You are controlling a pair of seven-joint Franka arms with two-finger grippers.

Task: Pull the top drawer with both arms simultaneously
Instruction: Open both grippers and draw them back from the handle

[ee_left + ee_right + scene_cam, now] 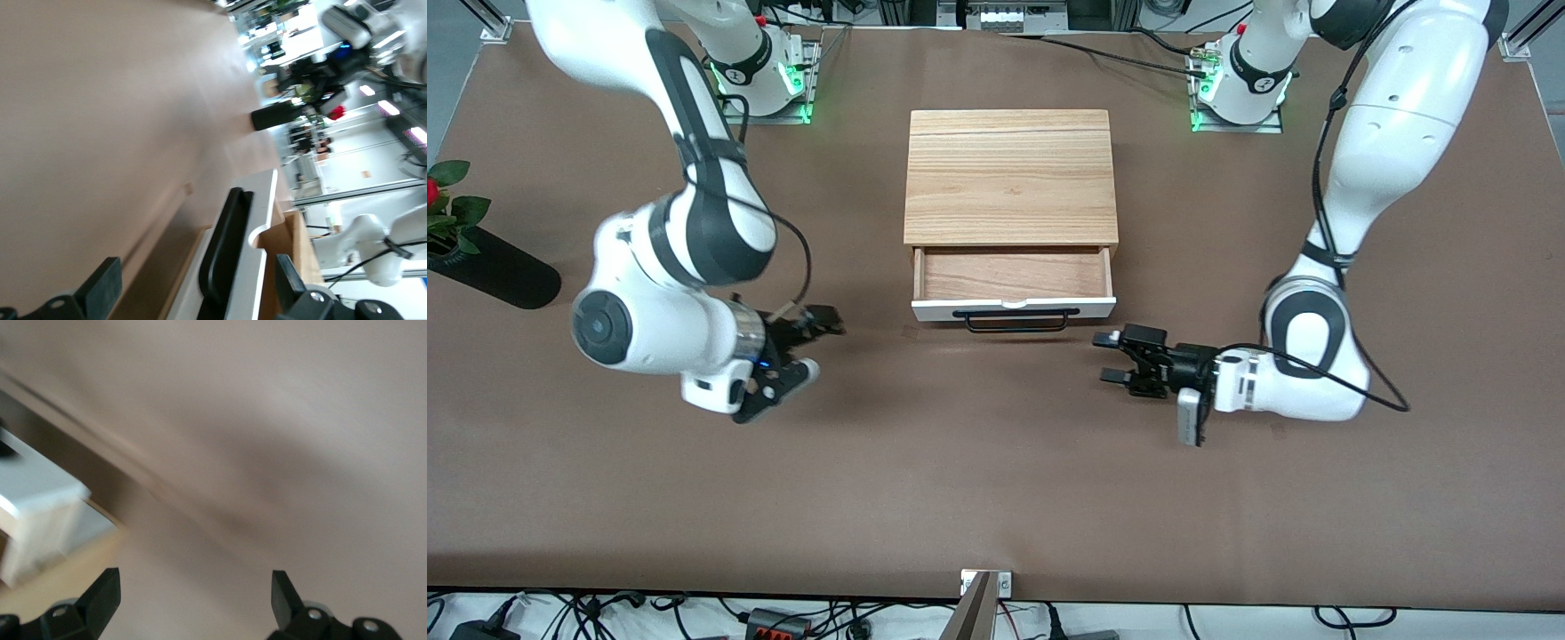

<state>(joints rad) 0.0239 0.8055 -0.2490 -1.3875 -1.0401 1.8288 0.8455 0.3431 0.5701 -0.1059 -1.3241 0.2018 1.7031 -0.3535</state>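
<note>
The light-wood cabinet point(1011, 173) stands mid-table. Its top drawer point(1014, 276) is pulled partly out, brown inside showing, with a white front point(934, 310) and a black bar handle point(1016, 322). My left gripper point(1108, 357) is open, high over the table beside the handle's end toward the left arm, not touching it. In the left wrist view the handle point(223, 247) and white front point(257, 260) lie ahead of that open gripper point(197, 287). My right gripper point(823, 342) is open, apart from the drawer toward the right arm's end. The right wrist view shows the gripper point(193, 590) open and the drawer's white corner point(40, 487).
A black vase point(494, 271) with a red flower stands on the table at the right arm's end; it also shows in the left wrist view point(273, 117). Bare brown table point(996, 480) stretches nearer the camera than the drawer.
</note>
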